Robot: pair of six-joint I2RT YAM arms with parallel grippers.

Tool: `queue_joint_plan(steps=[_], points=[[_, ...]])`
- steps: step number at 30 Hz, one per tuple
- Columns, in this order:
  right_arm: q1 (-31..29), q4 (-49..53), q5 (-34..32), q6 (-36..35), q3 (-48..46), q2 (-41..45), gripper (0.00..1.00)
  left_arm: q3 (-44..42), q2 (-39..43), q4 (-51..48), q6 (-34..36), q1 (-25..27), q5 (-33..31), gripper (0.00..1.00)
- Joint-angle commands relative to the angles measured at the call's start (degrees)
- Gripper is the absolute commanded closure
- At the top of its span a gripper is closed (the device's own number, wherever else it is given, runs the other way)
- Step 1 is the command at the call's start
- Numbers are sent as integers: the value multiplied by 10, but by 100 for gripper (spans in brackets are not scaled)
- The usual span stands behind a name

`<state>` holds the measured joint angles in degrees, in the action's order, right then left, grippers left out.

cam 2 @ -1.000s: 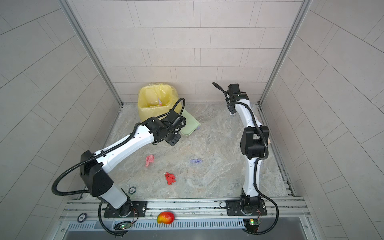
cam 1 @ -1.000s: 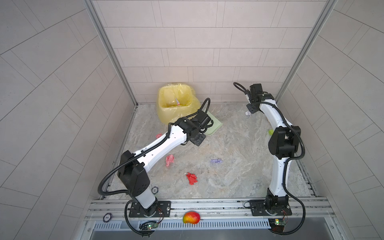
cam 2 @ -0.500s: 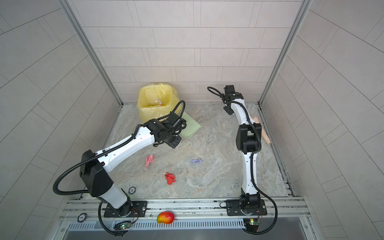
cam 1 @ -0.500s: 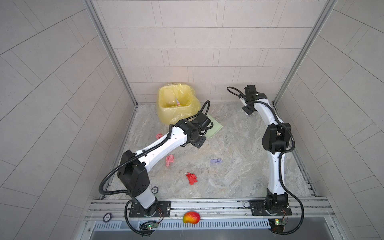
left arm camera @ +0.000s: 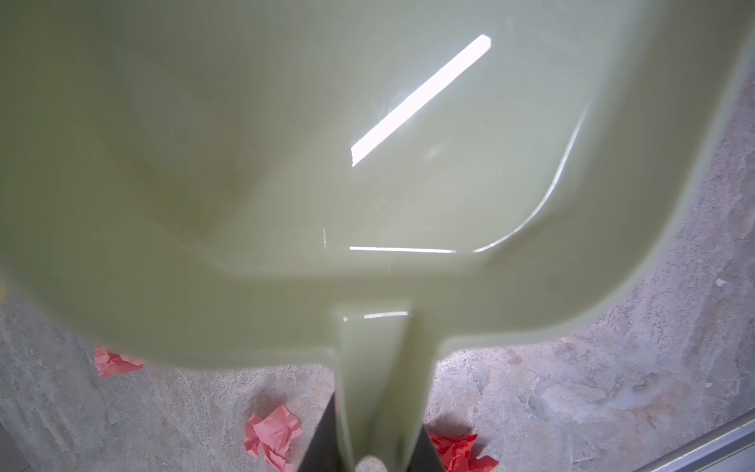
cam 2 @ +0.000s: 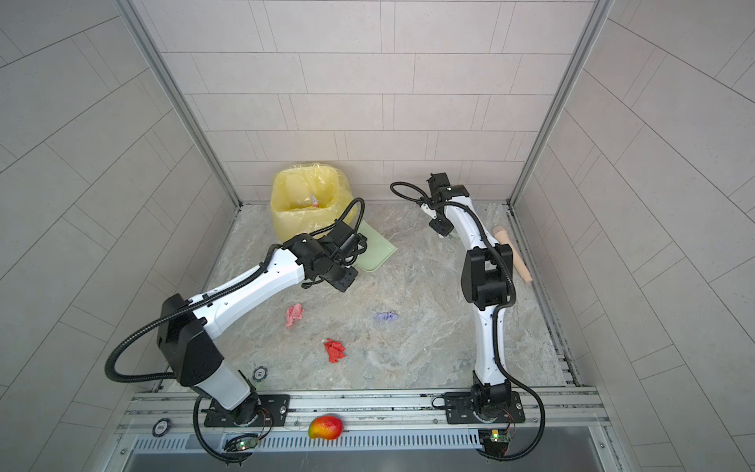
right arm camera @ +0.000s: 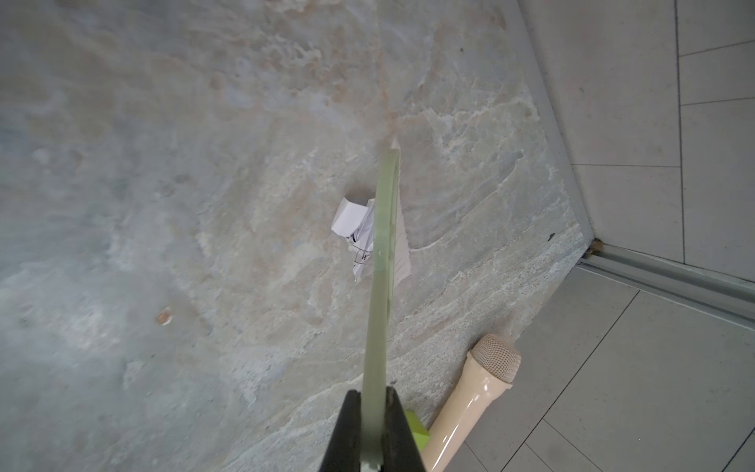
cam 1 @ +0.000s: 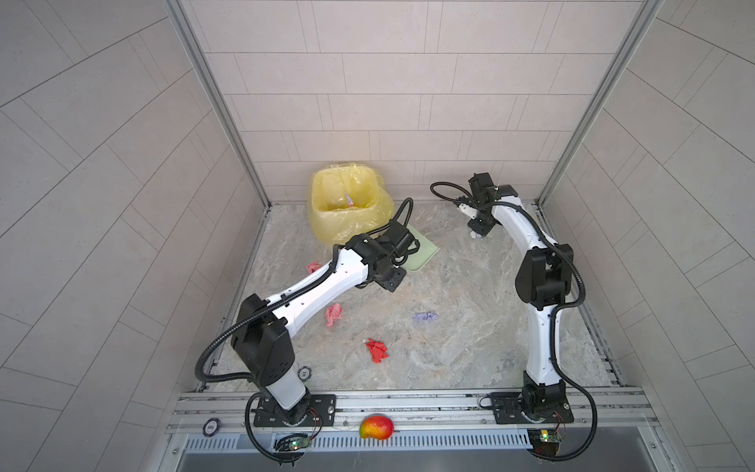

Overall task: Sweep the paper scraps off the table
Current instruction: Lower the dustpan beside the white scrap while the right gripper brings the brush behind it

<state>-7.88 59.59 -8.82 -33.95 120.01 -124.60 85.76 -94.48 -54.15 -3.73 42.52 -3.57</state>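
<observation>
I'm seeing a yellow-lined bin (cam 1: pixel 327 229) standing at the back wall, with a pale green dustpan (cam 1: pixel 423 255) showing just in front of it. A green-handled brush (right arm camera: pixel 380 286) is pointing down well to the bin's right. Farther right, a beige microphone (cam 2: pixel 512 255) is lying with a small green cube (right arm camera: pixel 417 428) just beside it. A red-yellow mango (cam 1: pixel 376 427) is sitting far in front of the bin.

walls (cam 1: pixel 388 102): pale tiles (three sides) | corner posts (cam 1: pixel 217 102): grey metal | light: bright, even

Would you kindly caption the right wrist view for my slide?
Right gripper holds a green brush beside a white scrap on the table.
</observation>
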Motion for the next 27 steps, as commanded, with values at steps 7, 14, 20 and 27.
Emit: queue_joint_plan(steps=[7, 14, 20, 27], points=[[-75, 129, 73, -6, -118, 122, 100, -25, -13, 11, -22, 12, 22, 100], [-112, 142, 51, 25, -155, 206, 100, -33, -38, 5, -16, 28, 46, 100], [-98, 142, 0, 117, -124, 193, 100, -12, -100, -13, 11, 38, 71, 100], [-87, 216, 45, 240, -47, 128, 100, 80, -191, -73, 63, 39, 71, 100]])
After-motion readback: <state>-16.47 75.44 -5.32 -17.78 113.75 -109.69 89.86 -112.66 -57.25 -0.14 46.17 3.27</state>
